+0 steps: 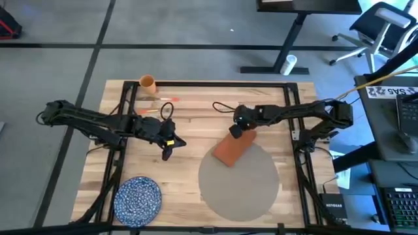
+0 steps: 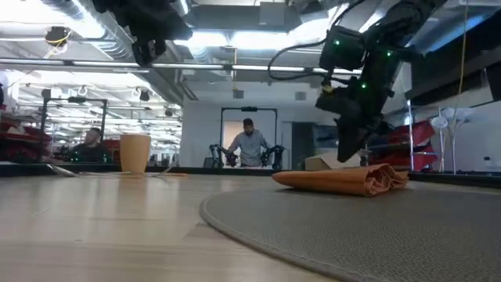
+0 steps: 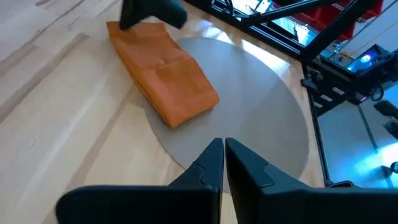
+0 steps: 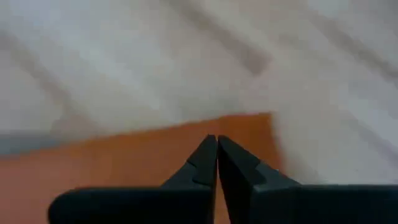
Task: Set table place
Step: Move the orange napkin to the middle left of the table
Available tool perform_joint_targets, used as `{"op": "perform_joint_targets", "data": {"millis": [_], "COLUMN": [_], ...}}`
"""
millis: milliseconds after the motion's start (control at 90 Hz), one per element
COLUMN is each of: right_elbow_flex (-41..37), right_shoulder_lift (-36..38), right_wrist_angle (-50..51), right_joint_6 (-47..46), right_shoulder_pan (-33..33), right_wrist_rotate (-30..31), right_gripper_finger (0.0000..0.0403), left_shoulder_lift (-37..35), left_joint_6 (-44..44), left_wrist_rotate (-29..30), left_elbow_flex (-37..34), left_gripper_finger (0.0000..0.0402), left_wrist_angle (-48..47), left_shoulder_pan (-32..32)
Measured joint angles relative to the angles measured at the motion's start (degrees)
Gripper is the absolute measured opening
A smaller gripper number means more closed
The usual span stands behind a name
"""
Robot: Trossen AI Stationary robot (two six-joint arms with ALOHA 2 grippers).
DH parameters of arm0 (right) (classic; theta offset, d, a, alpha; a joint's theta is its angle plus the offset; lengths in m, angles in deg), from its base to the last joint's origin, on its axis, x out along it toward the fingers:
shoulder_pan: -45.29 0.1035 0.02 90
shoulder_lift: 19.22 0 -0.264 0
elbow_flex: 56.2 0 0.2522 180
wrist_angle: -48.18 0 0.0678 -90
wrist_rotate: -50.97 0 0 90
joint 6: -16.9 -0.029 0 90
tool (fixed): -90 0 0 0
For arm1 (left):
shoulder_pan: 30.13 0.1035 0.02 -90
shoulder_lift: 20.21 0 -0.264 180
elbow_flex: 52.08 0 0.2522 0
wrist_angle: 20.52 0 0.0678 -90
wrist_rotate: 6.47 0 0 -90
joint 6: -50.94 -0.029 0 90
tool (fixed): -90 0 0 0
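From above, the right end effector (image 1: 234,132) sits over the far end of the rust-red napkin (image 1: 230,150), and the big round placemat (image 1: 248,186) spreads just nearer the front edge, the napkin overlapping its far rim. The left end effector (image 1: 166,154) hovers over bare tabletop (image 1: 189,189), the placemat well off to its right, a blue speckled plate (image 1: 138,198) nearer the front corner and a cup (image 1: 147,82) at the far edge. At table level, the right end effector (image 2: 350,153) points down right at the folded napkin (image 2: 340,179), placemat (image 2: 352,231) beneath. Left wrist: fingers (image 3: 208,168) pressed together, placemat (image 3: 261,118) just ahead, napkin (image 3: 163,71) beyond. Right wrist: fingers (image 4: 205,165) closed tip to tip, nothing visibly between them, napkin (image 4: 137,162) directly under.
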Motion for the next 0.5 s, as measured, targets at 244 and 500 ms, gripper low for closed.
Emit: {"op": "perform_joint_targets", "data": {"millis": [244,500], "right_elbow_flex": [-0.03,-0.16], "right_shoulder_lift": [-0.09,-4.36], "right_wrist_angle": [3.88,3.70], "right_joint_6": [1.64,4.71], "right_shoulder_pan": [0.20,0.09], "right_wrist_rotate": [-1.09,-0.73], "right_gripper_finger": [0.0000,0.0000], "left_shoulder_lift": [-0.02,-0.01], "left_joint_6": [0.84,1.31], "left_wrist_rotate": [0.00,0.00], "left_elbow_flex": [0.00,0.00], "left_gripper_finger": [0.0000,0.0000], "left_wrist_angle": [-0.58,-0.92], "left_shoulder_pan": [0.02,0.09]}}
